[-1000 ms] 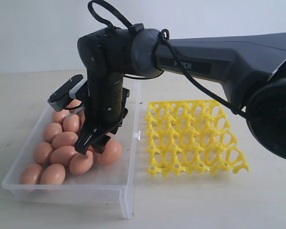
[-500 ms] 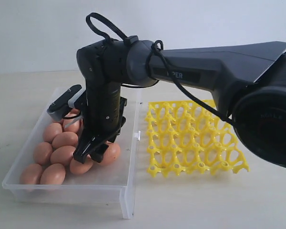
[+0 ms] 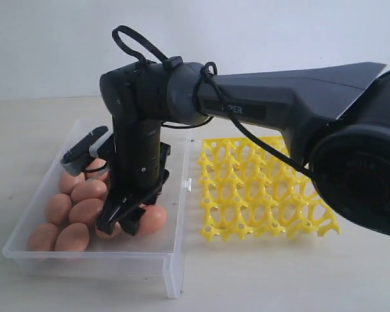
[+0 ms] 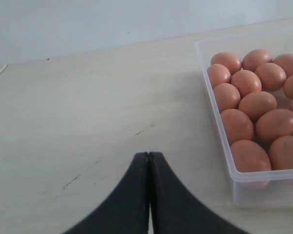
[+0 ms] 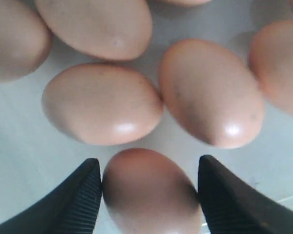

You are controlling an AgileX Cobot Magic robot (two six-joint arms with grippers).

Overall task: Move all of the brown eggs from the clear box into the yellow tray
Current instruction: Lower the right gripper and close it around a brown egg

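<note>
Several brown eggs (image 3: 84,211) lie in the clear box (image 3: 91,261) on the left. The yellow tray (image 3: 266,188) stands to its right with no egg in its cups. My right gripper (image 3: 119,226) reaches down into the box and is open. In the right wrist view its fingers (image 5: 85,195) straddle one brown egg (image 5: 151,195) that lies on the box floor, one pad close against it, the other a little apart. My left gripper (image 4: 149,155) is shut with nothing in it, above bare table beside the box's wall (image 4: 216,105).
The right arm (image 3: 279,104) stretches from the right across the yellow tray. Other eggs (image 5: 102,102) crowd close in front of the right gripper. A small clasp tab (image 3: 188,186) sticks out of the box wall towards the tray.
The right gripper has come down and slightly left into the box, its fingers now on either side of an egg. Its jaws have kept the same width.
</note>
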